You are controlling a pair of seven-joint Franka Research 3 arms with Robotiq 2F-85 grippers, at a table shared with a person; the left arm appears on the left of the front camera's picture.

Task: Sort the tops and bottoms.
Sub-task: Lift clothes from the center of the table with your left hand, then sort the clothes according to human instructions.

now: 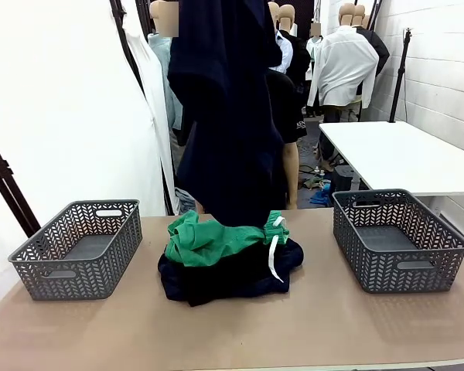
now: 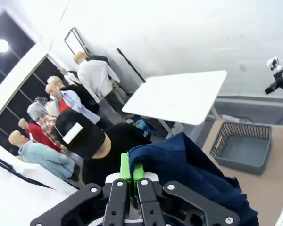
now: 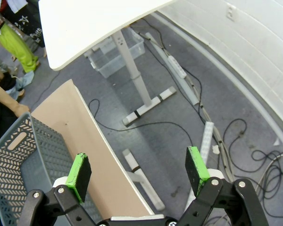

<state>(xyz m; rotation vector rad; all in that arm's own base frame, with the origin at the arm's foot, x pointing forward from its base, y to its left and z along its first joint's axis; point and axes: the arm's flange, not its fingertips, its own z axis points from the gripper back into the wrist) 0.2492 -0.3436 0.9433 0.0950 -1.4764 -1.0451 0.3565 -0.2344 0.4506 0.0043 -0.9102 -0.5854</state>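
Lifting is judged the step in hand: navy garment (image 1: 224, 116) is pinched by the closed left gripper (image 2: 131, 172), hanging down to the pile (image 1: 232, 278); it should be raised clear so green bottoms (image 1: 209, 239), atop the pile between the baskets (image 1: 100, 267), are not dragged; right gripper (image 3: 137, 170) is held wide, empty

Reads as a lab or test bay to me, not a home or an office. What I go by:
- Painted white block wall (image 1: 448, 69).
- Bare grey floor (image 3: 193, 113) with loose cables (image 3: 262, 153) and a power strip (image 3: 176, 66) along the wall foot.
- Plain white table (image 1: 402, 154) on a metal column leg (image 3: 132, 75), with a clear plastic bin (image 3: 106, 63) parked under it.
- My worktable (image 1: 309, 332) is a bare tan slab with a staged layout: left basket (image 1: 77, 278) and right basket (image 1: 406, 267), identical grey lattice, one at each end.
- White sheet (image 1: 62, 100) hung as a backdrop on the left.
- Black stand pole (image 1: 400, 77) by the wall.
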